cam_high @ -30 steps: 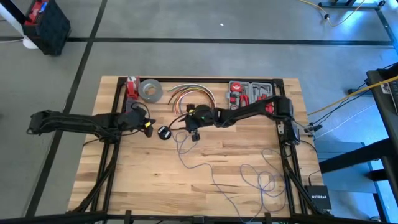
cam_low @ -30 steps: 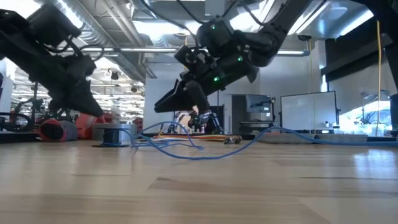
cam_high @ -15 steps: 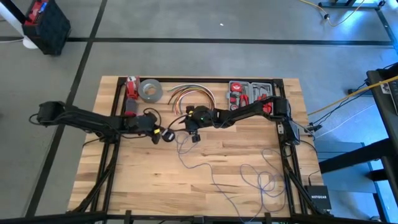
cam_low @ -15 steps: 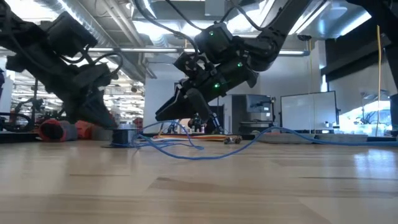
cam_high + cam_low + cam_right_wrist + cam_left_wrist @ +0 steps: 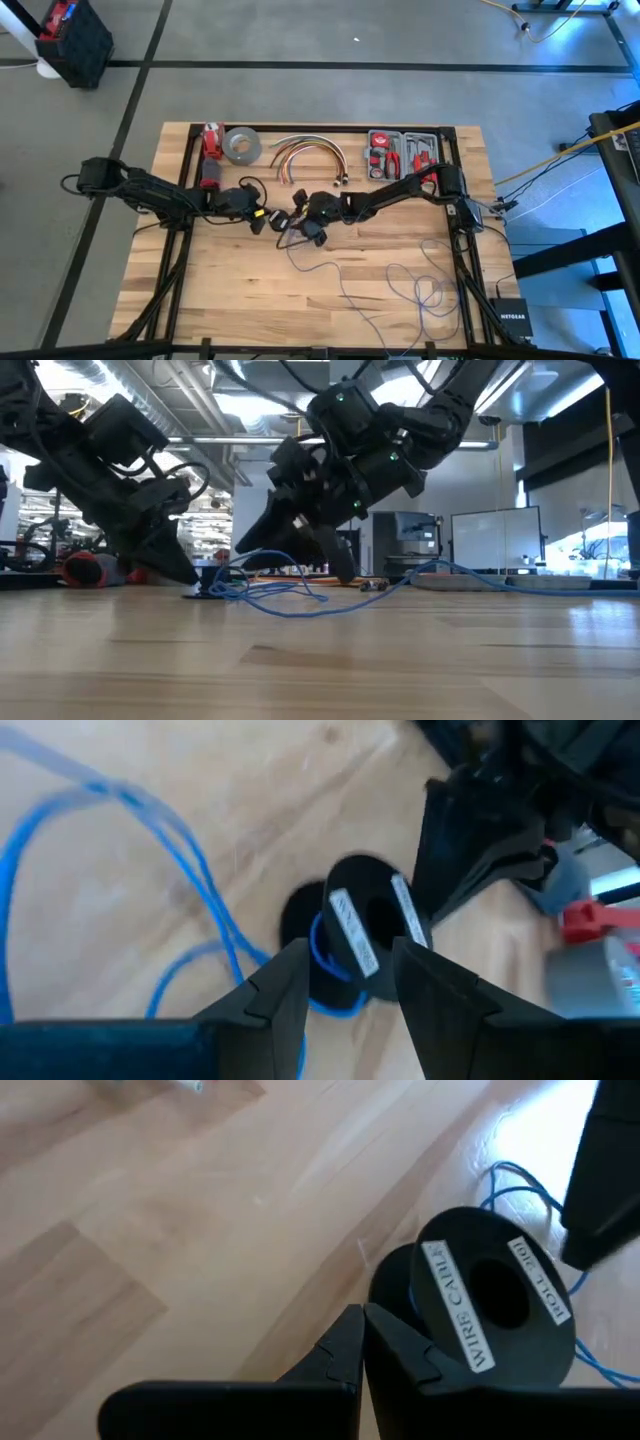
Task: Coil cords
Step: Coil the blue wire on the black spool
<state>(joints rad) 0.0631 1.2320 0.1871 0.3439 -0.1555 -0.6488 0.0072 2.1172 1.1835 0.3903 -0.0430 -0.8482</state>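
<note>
Now both arms meet near the middle of the wooden table (image 5: 230, 300), bent low over a small black wire spool (image 5: 495, 1305) standing there on its flat end, its white labels reading "WIRE CABLE". From the left, the left gripper (image 5: 262, 221) has its two fingers (image 5: 345, 1350) pressed together, tips just beside the spool's rim — holding nothing that can be seen. From the right, the right gripper (image 5: 292, 222) stands with its fingers (image 5: 285, 985) partly open, one on each side of the spool, tilted steeply down toward it; whether they touch it cannot be told.

A few turns of the blue cords (image 5: 395, 285) sit on the spool's core, and the rest trails loose across the boards toward the front right of the table, ending in a tangle of loops. In the low view the wire (image 5: 275, 595) rises in arcs beneath the right gripper.

Along the far edge lie a roll of grey tape (image 5: 241, 145), an arched bundle of orange and white cables (image 5: 310, 150) and an open tool case (image 5: 402, 152).
</note>
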